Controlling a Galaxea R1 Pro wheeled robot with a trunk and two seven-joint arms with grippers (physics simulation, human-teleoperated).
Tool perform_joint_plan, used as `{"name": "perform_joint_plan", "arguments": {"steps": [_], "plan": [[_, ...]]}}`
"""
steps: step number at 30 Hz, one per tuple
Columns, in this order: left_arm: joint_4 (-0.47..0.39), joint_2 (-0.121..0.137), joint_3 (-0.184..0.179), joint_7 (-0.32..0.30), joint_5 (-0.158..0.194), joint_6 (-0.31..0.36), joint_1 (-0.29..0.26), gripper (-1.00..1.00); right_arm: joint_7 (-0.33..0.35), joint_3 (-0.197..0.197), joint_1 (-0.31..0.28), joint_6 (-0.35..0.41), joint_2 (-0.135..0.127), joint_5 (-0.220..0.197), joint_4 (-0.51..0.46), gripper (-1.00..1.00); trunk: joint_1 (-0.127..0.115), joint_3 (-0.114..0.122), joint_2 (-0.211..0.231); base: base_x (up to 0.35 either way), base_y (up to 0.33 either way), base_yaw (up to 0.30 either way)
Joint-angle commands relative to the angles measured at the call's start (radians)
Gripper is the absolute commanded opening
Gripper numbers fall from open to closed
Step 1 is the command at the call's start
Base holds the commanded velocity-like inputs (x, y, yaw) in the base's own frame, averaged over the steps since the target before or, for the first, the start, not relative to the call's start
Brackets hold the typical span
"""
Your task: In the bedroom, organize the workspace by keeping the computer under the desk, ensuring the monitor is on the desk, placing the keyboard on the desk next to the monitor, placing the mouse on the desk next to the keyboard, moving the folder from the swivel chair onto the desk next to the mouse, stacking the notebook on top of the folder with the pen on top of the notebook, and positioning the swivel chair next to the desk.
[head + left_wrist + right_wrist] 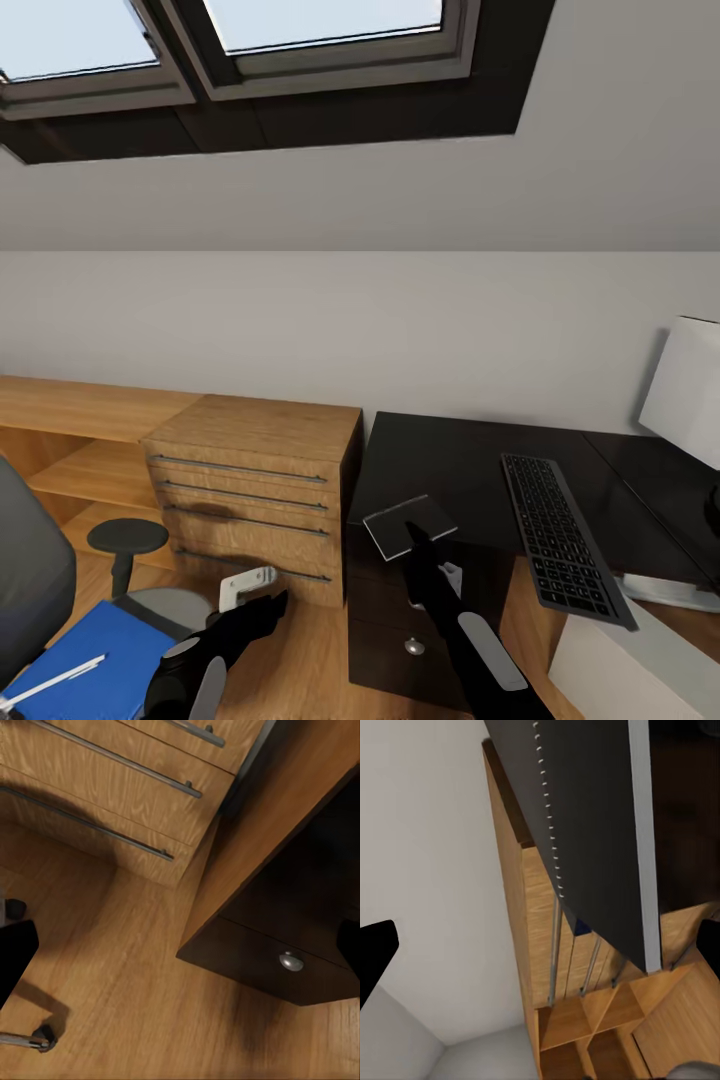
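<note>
Both grippers show in the head view: the left gripper [262, 606] hangs low over the wood floor in front of the drawer unit [255, 490], fingers parted and holding nothing, while the right gripper [418, 545] reaches up to the near edge of the desk [450, 460], its tip at the notebook [408, 525]; whether its fingers have closed on the notebook cannot be told. Going left to right, the swivel chair [30, 570] stands at the far left with the blue folder [90, 660] lying on its seat and the white pen [55, 682] on top of the folder. Next comes the drawer unit, then the black desk, with the notebook at its near left corner, partly over the edge. Further right lies the keyboard [560, 540], its long axis running away from the robot, its near end past the desk's front edge. The white back of the monitor [690, 395] shows at the far right. The folder lies below and to the left of the left gripper, which is clearly the nearer arm for lifting it; I judge the notebook belongs to the right arm.
</note>
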Motion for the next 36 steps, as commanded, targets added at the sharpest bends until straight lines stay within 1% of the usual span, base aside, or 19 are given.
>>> {"name": "perform_joint_plan", "arguments": {"steps": [1, 10, 26, 36], "plan": [[-0.001, -0.001, 0.001, 0.007, 0.011, 0.004, -0.001, 1.00, 0.003, 0.000, -0.001, 0.002, 0.000, -0.009, 0.000, 1.00, 0.000, -0.001, -0.001, -0.053, 0.000, 0.000], [-0.001, -0.001, 0.001, 0.007, 0.011, 0.004, -0.001, 1.00, 0.002, 0.000, -0.001, 0.002, 0.000, -0.008, 0.001, 1.00, 0.000, -0.001, -0.001, -0.090, 0.000, 0.000], [-0.001, 0.000, 0.001, 0.007, 0.011, 0.004, -0.001, 1.00, 0.001, 0.001, -0.001, 0.001, 0.000, -0.008, 0.001, 1.00, 0.000, -0.001, -0.001, -0.167, 0.000, 0.000], [-0.001, 0.001, 0.001, 0.007, 0.011, 0.004, -0.001, 1.00, 0.001, 0.001, -0.001, 0.001, 0.000, -0.008, 0.002, 1.00, 0.000, -0.001, -0.001, -0.227, 0.000, 0.000]]}}
